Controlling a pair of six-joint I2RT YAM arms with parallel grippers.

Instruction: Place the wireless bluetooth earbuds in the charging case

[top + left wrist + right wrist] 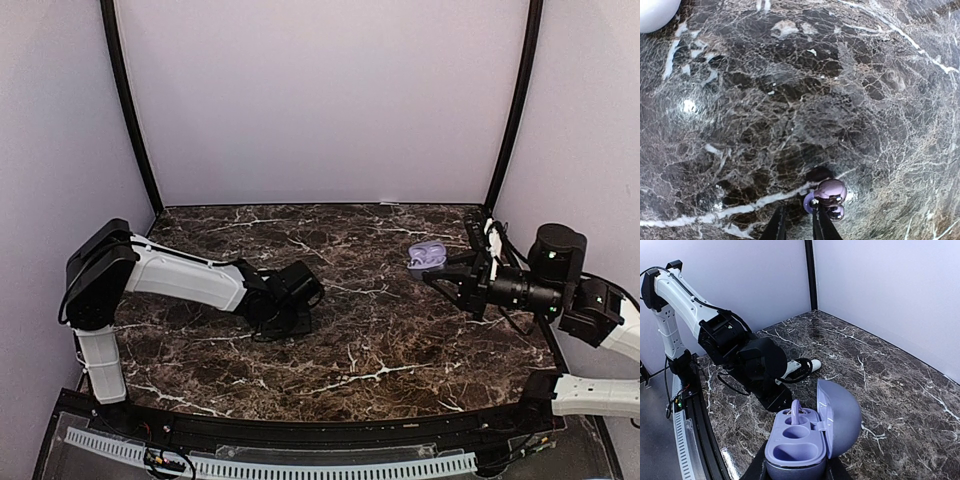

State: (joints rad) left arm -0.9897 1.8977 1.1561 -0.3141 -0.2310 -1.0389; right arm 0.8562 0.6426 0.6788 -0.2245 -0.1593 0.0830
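Marble, dark with white veins, makes up the tabletop (380, 350), the largest thing in sight. The left arm (185, 275) reaches in from 9 o'clock and ends a little short of the middle. The right arm (560, 275) comes in from 3 o'clock, pointing toward the centre.

The right pincer (796, 467) is clamped on the charging case (795, 452), one finger on each side of its lower shell. The case seems to be held off the tabletop, at about 2 o'clock in the overhead view. It stands open, with its lid (840, 415) swung up on the 3 o'clock side in the right wrist view.

The left pincer (799, 225) points down at the stone. Its fingers are a narrow gap apart, and only marble shows between them.

A white rounded part of an arm shows at 10 o'clock in the left wrist view, cut off by the corner.

The seated earbud (796, 412) shows as a pale lilac stem rising from the far end of the case's inner tray. The loose earbud (830, 192) looks glossy and purplish. It lies on the tabletop just beside the tip of the left pincer's 3 o'clock finger, outside the gap. I cannot tell whether it touches the finger.
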